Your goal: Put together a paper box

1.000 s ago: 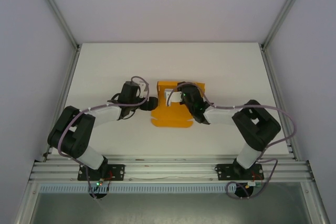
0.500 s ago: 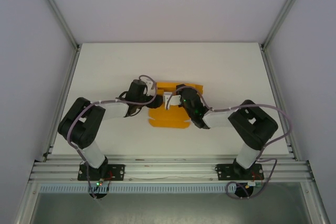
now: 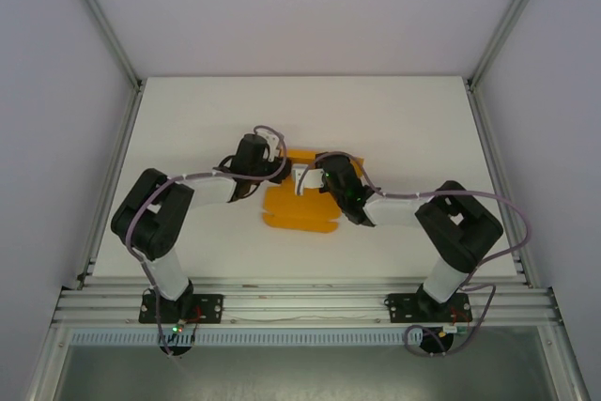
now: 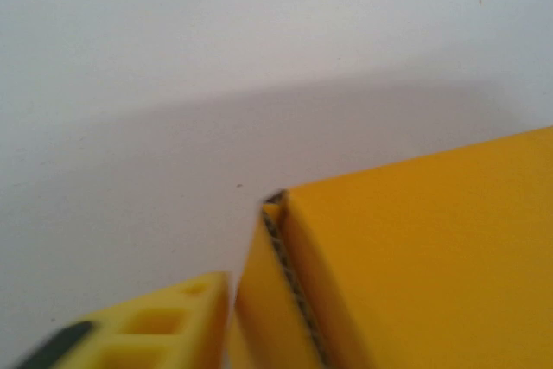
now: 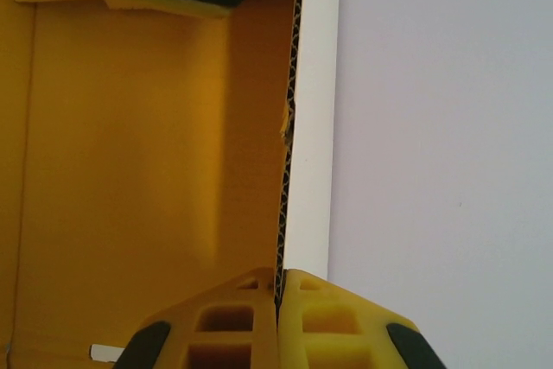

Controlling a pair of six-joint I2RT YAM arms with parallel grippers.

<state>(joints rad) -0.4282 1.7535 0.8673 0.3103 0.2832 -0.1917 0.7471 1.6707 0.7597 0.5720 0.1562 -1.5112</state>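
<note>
The paper box [image 3: 299, 209], orange corrugated card partly folded up, lies on the middle of the white table [image 3: 404, 119]. The right gripper [image 5: 278, 287] is over the box's far middle. Its fingers are pinched tight on the raw fluted edge of an upright wall, with the orange inner face to their left. The left gripper [image 3: 280, 169] is at the box's far left corner. In its wrist view one yellow finger [image 4: 160, 326] sits just beside a wall's corner edge; I cannot tell whether it grips.
</note>
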